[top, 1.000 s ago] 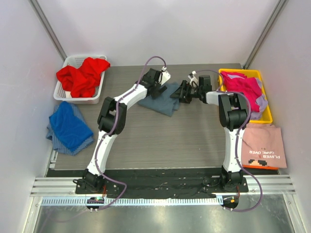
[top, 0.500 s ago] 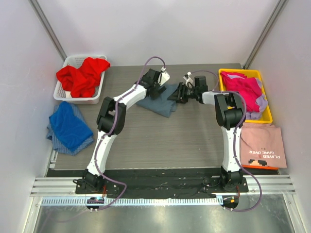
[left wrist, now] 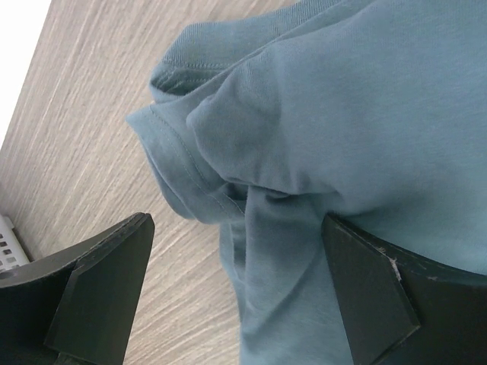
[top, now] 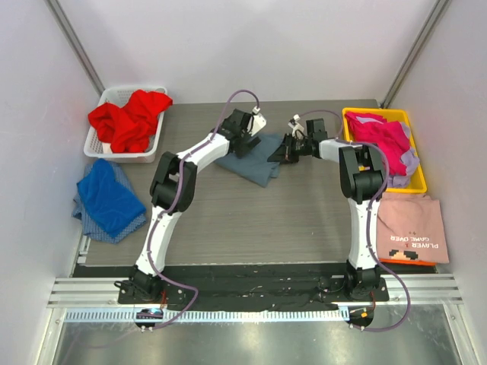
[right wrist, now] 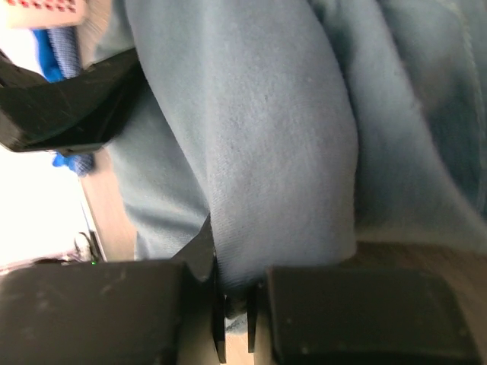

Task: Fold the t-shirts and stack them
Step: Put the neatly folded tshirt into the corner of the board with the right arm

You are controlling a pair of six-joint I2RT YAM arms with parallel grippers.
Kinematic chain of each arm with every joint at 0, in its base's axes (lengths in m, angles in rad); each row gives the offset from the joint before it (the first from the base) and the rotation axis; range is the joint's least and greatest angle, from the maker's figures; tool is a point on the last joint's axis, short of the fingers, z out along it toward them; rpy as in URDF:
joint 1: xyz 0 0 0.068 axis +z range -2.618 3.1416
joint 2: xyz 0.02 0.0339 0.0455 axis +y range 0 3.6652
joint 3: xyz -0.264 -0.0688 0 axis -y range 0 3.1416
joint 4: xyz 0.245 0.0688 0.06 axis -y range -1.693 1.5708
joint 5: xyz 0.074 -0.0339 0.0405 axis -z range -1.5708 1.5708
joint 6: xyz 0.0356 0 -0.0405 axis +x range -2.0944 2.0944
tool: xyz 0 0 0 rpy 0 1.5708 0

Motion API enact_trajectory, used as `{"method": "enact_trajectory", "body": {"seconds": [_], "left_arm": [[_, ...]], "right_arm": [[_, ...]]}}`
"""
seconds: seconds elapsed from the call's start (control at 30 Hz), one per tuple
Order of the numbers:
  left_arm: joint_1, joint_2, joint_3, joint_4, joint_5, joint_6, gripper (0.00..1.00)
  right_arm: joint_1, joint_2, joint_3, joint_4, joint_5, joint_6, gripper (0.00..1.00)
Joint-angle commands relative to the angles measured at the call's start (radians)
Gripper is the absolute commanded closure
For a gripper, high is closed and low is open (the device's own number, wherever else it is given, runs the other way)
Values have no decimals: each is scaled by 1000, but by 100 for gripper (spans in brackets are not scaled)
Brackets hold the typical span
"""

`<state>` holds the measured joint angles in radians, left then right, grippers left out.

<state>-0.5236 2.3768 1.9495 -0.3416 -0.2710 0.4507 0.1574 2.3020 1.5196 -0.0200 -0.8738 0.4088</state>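
The slate blue-grey t-shirt (top: 257, 158) lies crumpled at the back middle of the table. My left gripper (top: 245, 143) is over its left part, open. In the left wrist view its fingers (left wrist: 99, 293) straddle a bunched fold and sleeve of the shirt (left wrist: 342, 114) without pinching it. My right gripper (top: 285, 150) is at the shirt's right edge. In the right wrist view this gripper (right wrist: 236, 304) is shut on a thin fold of the blue-grey cloth (right wrist: 266, 137).
A red t-shirt (top: 129, 118) fills a white basket (top: 94, 143) at back left. A royal blue t-shirt (top: 110, 196) lies at the left edge. A magenta t-shirt (top: 380, 137) sits in a yellow bin (top: 421, 184). A folded pale pink t-shirt (top: 411, 228) lies at right.
My right gripper has reached the blue-grey shirt's right edge and closed from wide open onto a fold of it. The left gripper stayed open in place.
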Motion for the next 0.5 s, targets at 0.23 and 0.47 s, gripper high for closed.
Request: {"method": "enact_trajectory", "body": {"seconds": [0.23, 0.47], "left_arm": [[4, -201, 3, -16, -50, 6, 2], [14, -317, -63, -14, -94, 16, 2]], "right_arm": [[-131, -274, 79, -663, 121, -439, 99], [-226, -389, 125, -952, 176, -637, 99]]}}
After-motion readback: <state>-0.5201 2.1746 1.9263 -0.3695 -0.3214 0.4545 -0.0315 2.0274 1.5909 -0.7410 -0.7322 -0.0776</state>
